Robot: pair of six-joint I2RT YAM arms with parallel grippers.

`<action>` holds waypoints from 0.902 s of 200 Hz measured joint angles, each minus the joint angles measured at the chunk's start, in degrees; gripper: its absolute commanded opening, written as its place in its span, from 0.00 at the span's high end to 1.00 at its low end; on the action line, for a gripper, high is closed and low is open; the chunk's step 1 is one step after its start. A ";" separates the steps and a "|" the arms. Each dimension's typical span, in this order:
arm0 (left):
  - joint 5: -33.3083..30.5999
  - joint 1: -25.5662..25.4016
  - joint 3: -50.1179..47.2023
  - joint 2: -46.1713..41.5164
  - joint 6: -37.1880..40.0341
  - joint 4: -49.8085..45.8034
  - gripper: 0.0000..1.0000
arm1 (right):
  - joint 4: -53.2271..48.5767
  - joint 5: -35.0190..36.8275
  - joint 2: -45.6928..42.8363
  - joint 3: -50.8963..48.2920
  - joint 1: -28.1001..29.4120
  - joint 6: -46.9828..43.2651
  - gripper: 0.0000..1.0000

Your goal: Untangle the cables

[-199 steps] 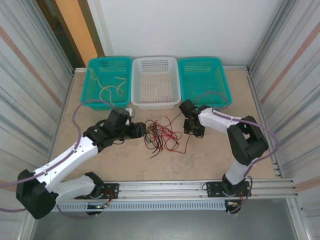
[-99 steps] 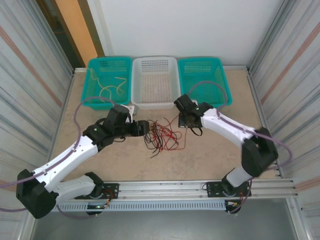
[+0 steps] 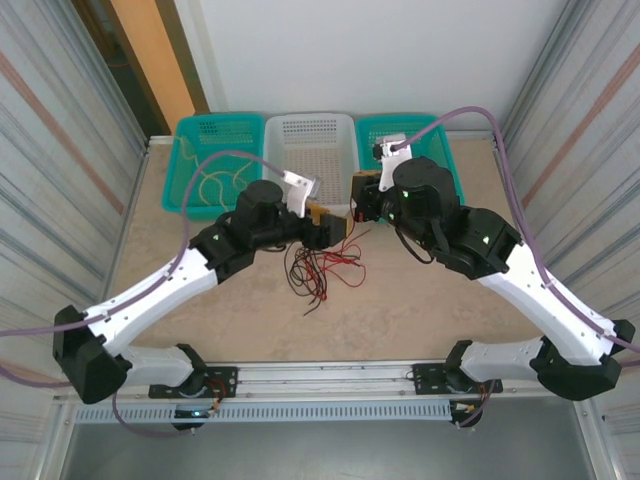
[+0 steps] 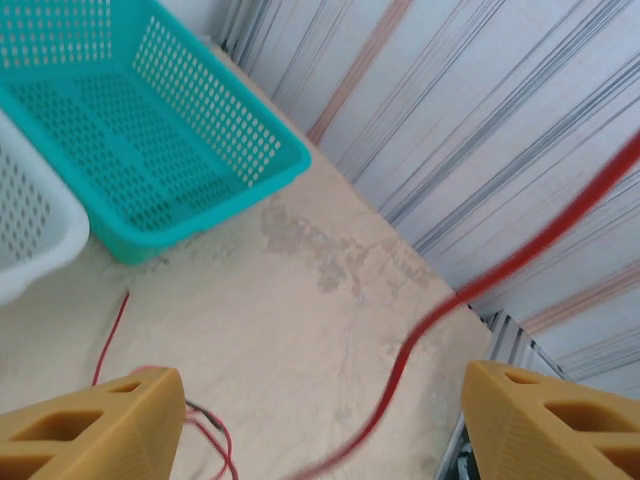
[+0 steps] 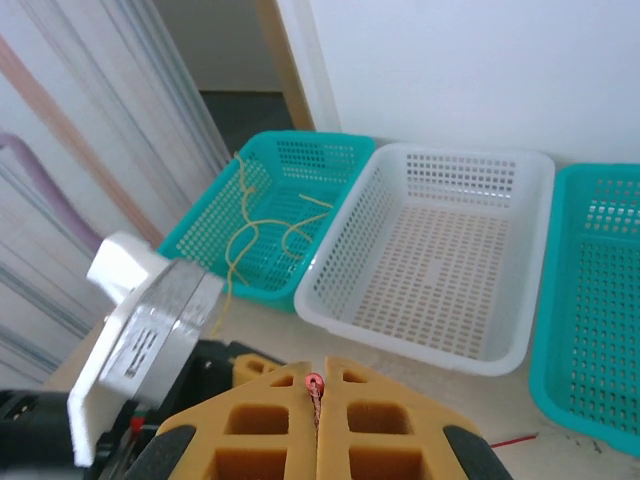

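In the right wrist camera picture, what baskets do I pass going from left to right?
A teal basket holding a pale yellow cable → white basket → second teal basket at the right edge.

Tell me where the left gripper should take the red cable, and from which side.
Take the red cable on the slanted stretch that crosses between the fingers of the open left gripper, coming from the left, jaws across the strand. That stretch hangs off the table, above the tangle, its end seemingly pinched in the right gripper.
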 measured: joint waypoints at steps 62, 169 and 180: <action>6.05 -0.13 3.13 4.50 -0.04 3.52 1.00 | 1.18 -2.34 1.77 1.57 -0.59 -0.04 0.93; 0.90 10.29 20.09 0.31 -20.39 0.22 1.00 | 11.23 -17.57 -14.36 -23.89 -5.64 3.17 0.21; 1.62 10.29 21.00 0.33 -22.36 0.48 1.00 | 12.31 -18.78 -13.27 -24.06 -5.64 3.19 0.17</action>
